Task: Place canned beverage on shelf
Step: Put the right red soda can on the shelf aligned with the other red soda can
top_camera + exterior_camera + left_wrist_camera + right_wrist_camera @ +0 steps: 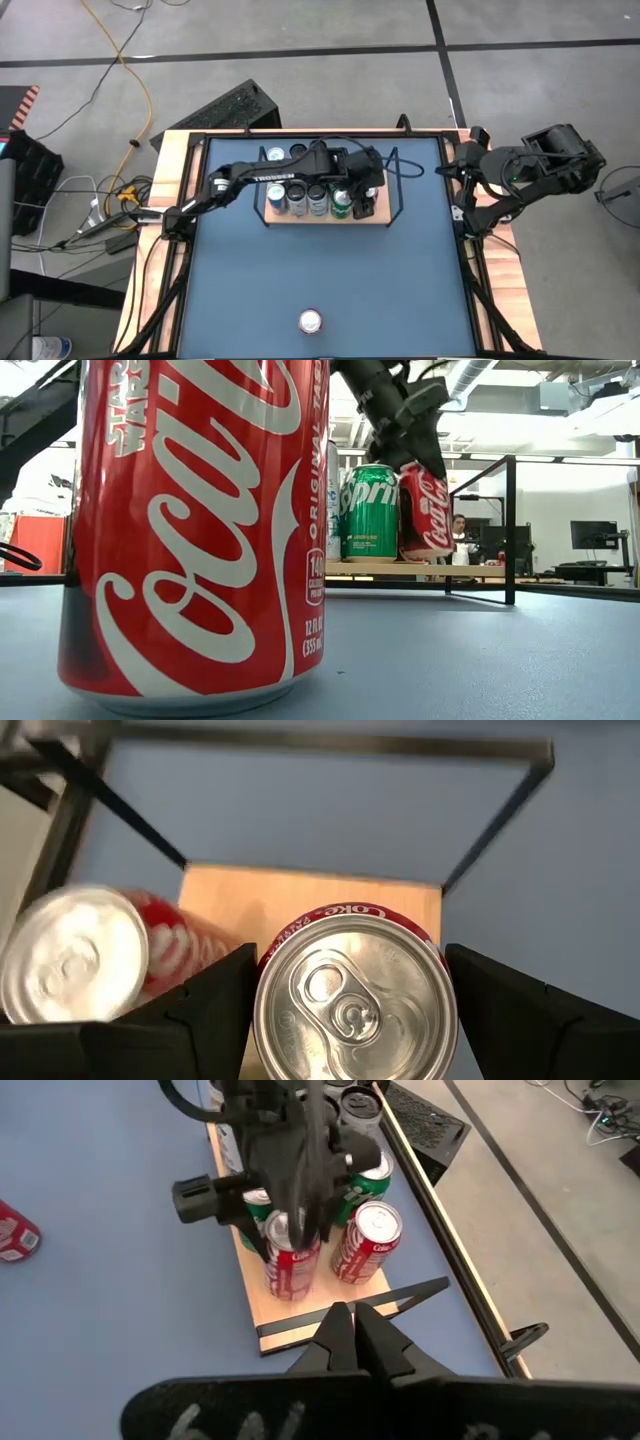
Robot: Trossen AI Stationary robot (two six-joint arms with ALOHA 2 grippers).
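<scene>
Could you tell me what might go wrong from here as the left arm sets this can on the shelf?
The left end effector holds a Coke can tilted at the shelf end, so releasing now could tip it. A second Coke can stands close beside; the fingers may nudge it. The board's edge is near.

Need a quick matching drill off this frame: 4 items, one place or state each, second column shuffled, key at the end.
Column 1
1. left gripper
2. right gripper
3. green Sprite can
4. lone Coca-Cola can

Column 2
A. stands on the blue table near its front edge, away from the shelf
B. shut and empty, waiting at the table's right side
C. on the shelf, beside a red Coca-Cola can
D. over the shelf's right end, fingers either side of that red can

Pairs: 1-D, 2-B, 3-C, 4-A
</scene>
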